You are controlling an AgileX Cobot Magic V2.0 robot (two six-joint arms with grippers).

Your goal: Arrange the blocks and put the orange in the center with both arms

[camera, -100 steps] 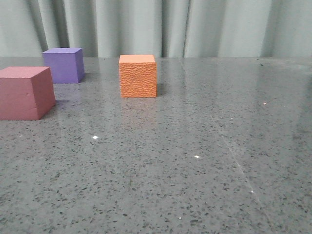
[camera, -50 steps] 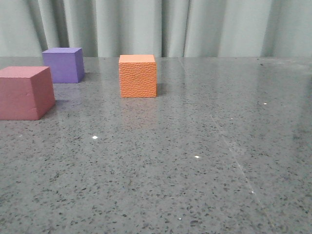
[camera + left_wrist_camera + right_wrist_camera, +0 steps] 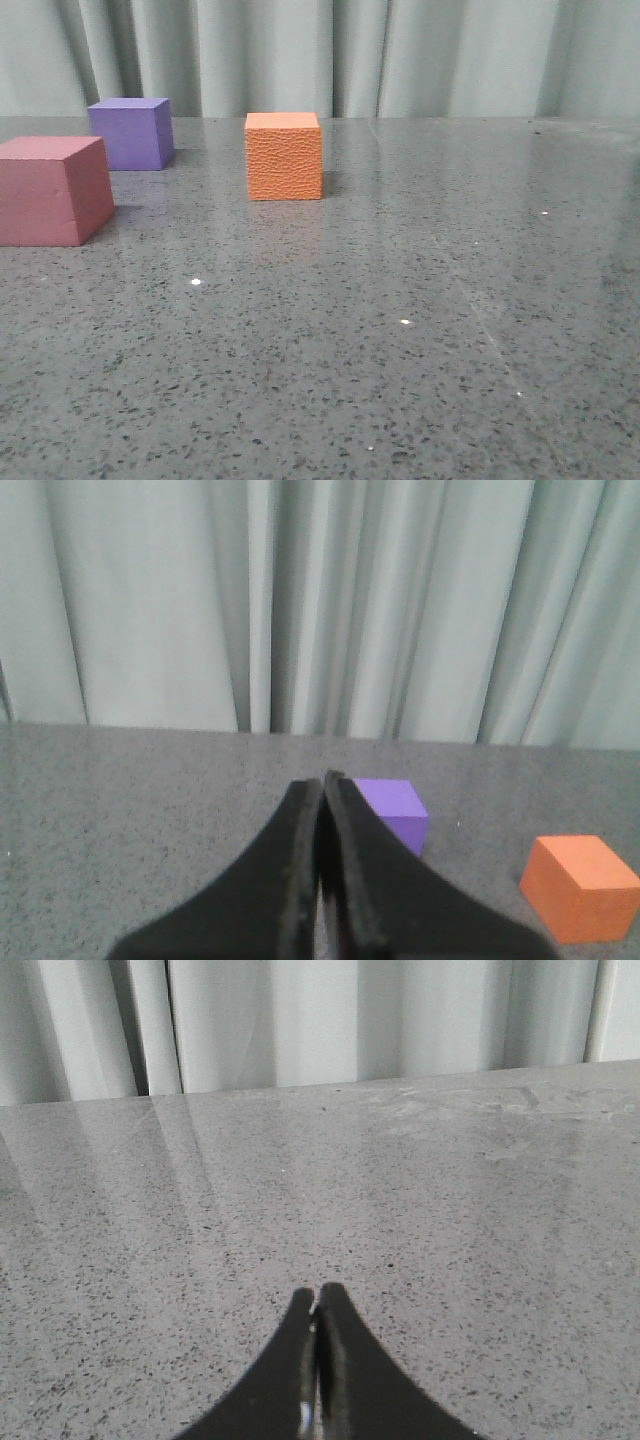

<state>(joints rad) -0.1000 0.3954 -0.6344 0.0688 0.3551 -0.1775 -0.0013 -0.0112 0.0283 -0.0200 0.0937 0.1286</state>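
Furthest left on the speckled grey stone table (image 3: 420, 330) sits the smooth pink-red foam cube (image 3: 52, 190), with the purple foam cube (image 3: 130, 132) just behind it and the pebbled orange foam cube (image 3: 284, 155) well off to their right, all three untouched. The left gripper (image 3: 322, 790) has its black fingers pressed together around nothing, the purple cube just beyond its tips and the orange one off to their right; the right gripper (image 3: 317, 1305) is likewise closed and empty, with only bare table ahead of it. From here I'd worry that fingers left closed would shove a light foam cube rather than straddle it, and the pink-red and purple cubes stand so near each other that reaching one may knock the other.
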